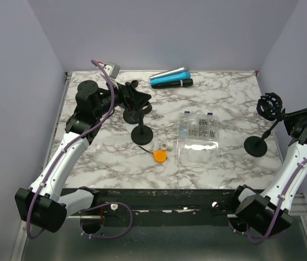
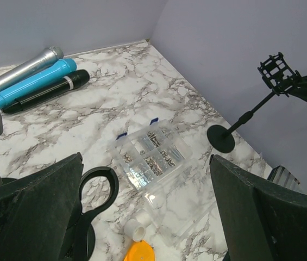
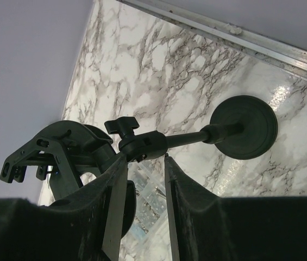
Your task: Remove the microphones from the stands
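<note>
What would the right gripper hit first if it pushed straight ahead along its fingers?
The right gripper would meet the mic stand's swivel joint almost at once: it sits right at the tips of its fingers. Whether they touch it yet is unclear.

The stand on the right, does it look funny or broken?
Not broken, just odd: on the stand the cage-like holder is empty, and the pole leans instead of standing straight. The right gripper is open just short of the joint beside the holder. Three microphones lie side by side at the far edge of the table.
</note>
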Motion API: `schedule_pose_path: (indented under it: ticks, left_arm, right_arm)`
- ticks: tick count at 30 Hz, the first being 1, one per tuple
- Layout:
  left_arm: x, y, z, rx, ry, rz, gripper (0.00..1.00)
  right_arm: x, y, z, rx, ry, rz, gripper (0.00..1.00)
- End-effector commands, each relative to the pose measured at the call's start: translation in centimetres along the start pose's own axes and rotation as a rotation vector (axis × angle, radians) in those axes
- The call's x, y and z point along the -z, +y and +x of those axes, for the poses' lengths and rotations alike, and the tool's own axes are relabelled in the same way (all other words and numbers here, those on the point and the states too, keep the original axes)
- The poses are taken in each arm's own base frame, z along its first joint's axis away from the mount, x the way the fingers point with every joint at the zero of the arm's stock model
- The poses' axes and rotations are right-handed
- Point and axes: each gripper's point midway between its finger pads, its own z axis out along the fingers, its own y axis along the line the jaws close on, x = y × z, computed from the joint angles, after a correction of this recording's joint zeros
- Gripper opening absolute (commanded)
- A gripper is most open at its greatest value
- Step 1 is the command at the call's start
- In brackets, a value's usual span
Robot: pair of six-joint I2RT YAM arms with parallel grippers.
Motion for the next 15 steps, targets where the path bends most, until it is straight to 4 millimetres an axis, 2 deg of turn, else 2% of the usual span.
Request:
schedule_pose_path:
  ticks: [1,10,15]
  left_arm:
    - [0.2,-0.5,-0.9,-0.018,-0.015,0.0,0.98]
    - [0.3,-0.4,-0.9,-0.025,-0.017,-0.006,0.98]
    - [0.3,-0.4,-0.9,-0.026,-0.016,-0.006,0.98]
  right_arm:
    - [0.6,1.2,-0.4,0.005,-0.001,-0.048,0.35]
    - [1.5,2.0,-1.2,0.005,-0.02,-0.063,0.35]
    - [0.0,0.8,-0.2,-0.008,0.008,-0.036,0.35]
